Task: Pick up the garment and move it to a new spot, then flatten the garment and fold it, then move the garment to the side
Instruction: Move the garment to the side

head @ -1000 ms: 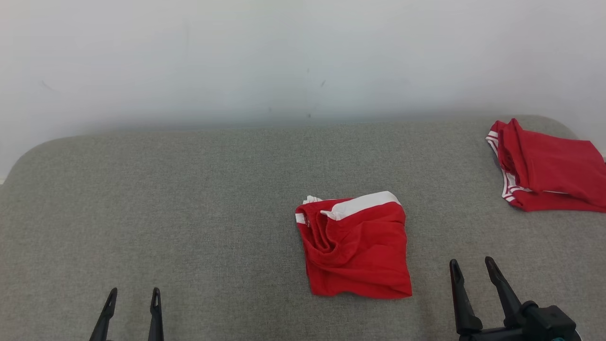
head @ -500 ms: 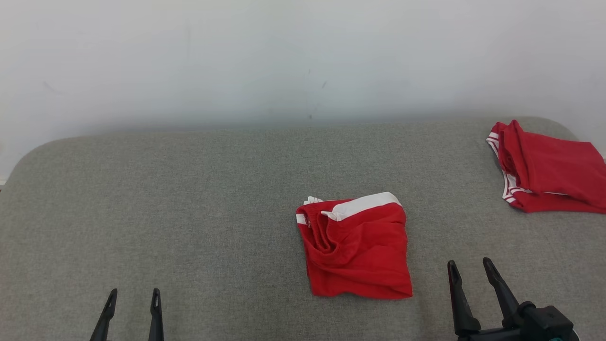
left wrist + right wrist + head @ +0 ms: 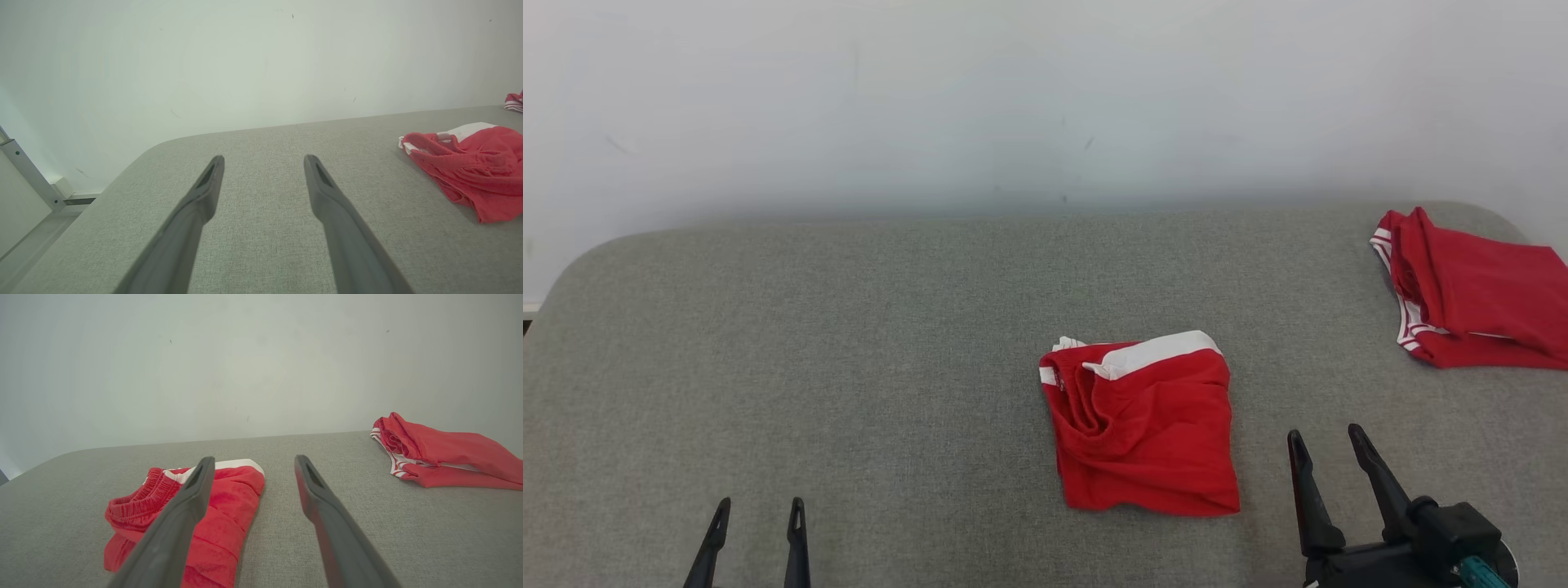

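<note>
A folded red garment (image 3: 1143,425) with a white band lies on the grey padded table, a little right of centre. It also shows at the right edge of the left wrist view (image 3: 470,163) and at the lower left of the right wrist view (image 3: 229,514). My right gripper (image 3: 1327,437) stands open just to its right, near the front edge, with nothing between its fingers (image 3: 192,498). My left gripper (image 3: 760,510) is open and empty at the lower left, far from the garment.
Another folded red garment with white stripes (image 3: 1474,290) lies at the table's far right corner, seen too in the right wrist view (image 3: 441,453). A white wall rises behind the table (image 3: 849,327). Bare grey surface spreads across the left half.
The right gripper has moved up a little and slightly left, toward the garment. The whole picture has shifted slightly right, so the camera moved. The garments lie as before.
</note>
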